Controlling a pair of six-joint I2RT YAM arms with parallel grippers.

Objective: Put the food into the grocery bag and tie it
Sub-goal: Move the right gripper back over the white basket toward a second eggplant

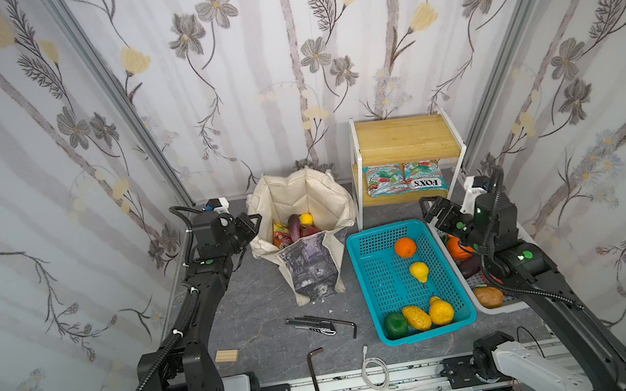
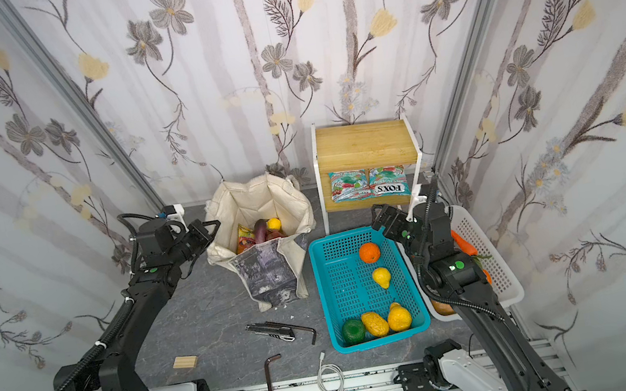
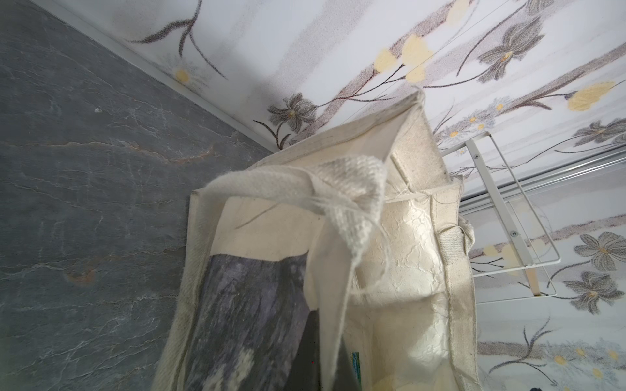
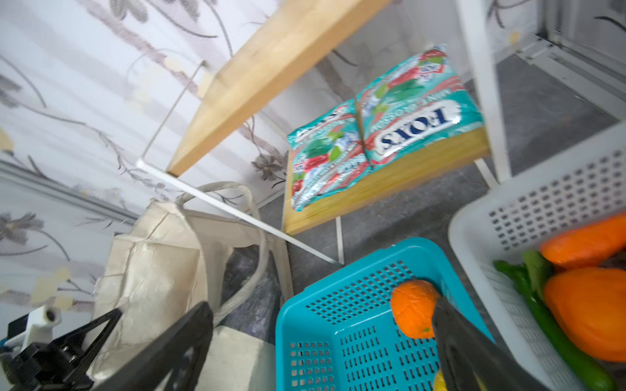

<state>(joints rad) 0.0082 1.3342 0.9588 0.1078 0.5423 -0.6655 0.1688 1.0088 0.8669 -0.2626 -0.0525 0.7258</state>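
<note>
The cream grocery bag (image 1: 304, 202) stands open at the back, also seen in a top view (image 2: 262, 204). Inside it lie a purple eggplant (image 1: 294, 226), a yellow lemon (image 1: 306, 218) and an orange packet (image 1: 280, 233). My left gripper (image 1: 254, 222) is at the bag's left rim; in the left wrist view it (image 3: 330, 359) is shut on a fold of the bag's cream cloth (image 3: 325, 304). My right gripper (image 1: 431, 208) hangs open and empty over the far right corner of the turquoise basket (image 1: 370, 280), near an orange fruit (image 4: 411, 308). Two green snack packets (image 1: 406, 182) lie on the shelf.
The turquoise basket holds several yellow and green toy fruits (image 1: 418, 317). A white basket (image 1: 504, 306) with more produce sits under my right arm. On the floor in front lie a utility knife (image 1: 309, 325), hex keys (image 1: 318, 385), a wood block (image 1: 226, 355) and a white cable (image 1: 375, 372).
</note>
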